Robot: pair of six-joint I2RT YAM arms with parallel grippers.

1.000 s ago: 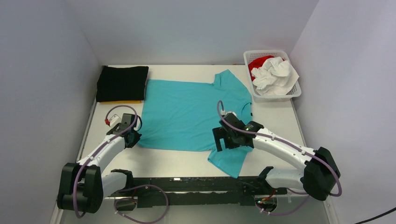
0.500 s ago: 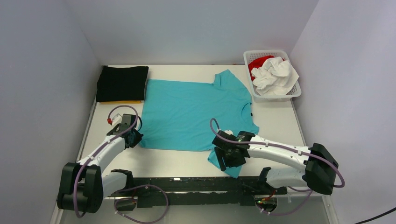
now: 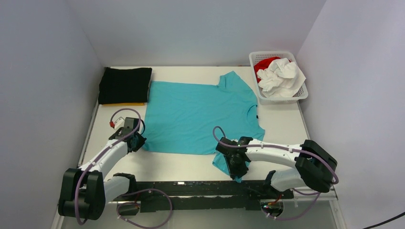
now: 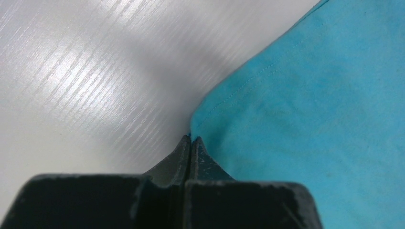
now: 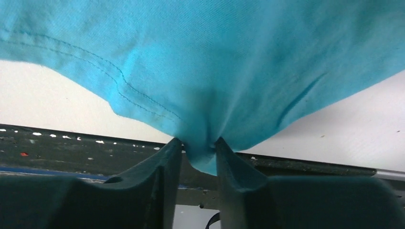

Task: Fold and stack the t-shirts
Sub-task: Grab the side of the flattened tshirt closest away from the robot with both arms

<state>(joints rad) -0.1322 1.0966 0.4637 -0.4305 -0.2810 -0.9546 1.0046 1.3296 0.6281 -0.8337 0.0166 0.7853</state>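
The top view shows the whole layout. The turquoise t-shirt (image 3: 198, 117) lies spread flat across the middle of the table (image 3: 191, 164), its collar to the right. A folded black t-shirt (image 3: 125, 84) sits at the far left on an orange-yellow one (image 3: 122, 103). A white t-shirt (image 3: 282, 76) and a red one (image 3: 262, 64) are heaped in the basket (image 3: 278, 54) at the far right.

Only the wrist views show the grips. In the left wrist view the left gripper (image 4: 191, 140) has its fingers (image 4: 203, 160) pressed together with no gap. They nip the very tip of the shirt's near-left hem corner, low on the table. From above, this left gripper (image 3: 135, 141) sits at that same corner.

In the right wrist view the right gripper (image 5: 198, 148) is narrowed onto a bunched fold of the near sleeve. Cloth puckers between the fingers (image 5: 167, 157), with the stitched hem to the left. From above, the right gripper (image 3: 237, 167) is at the table's near edge.
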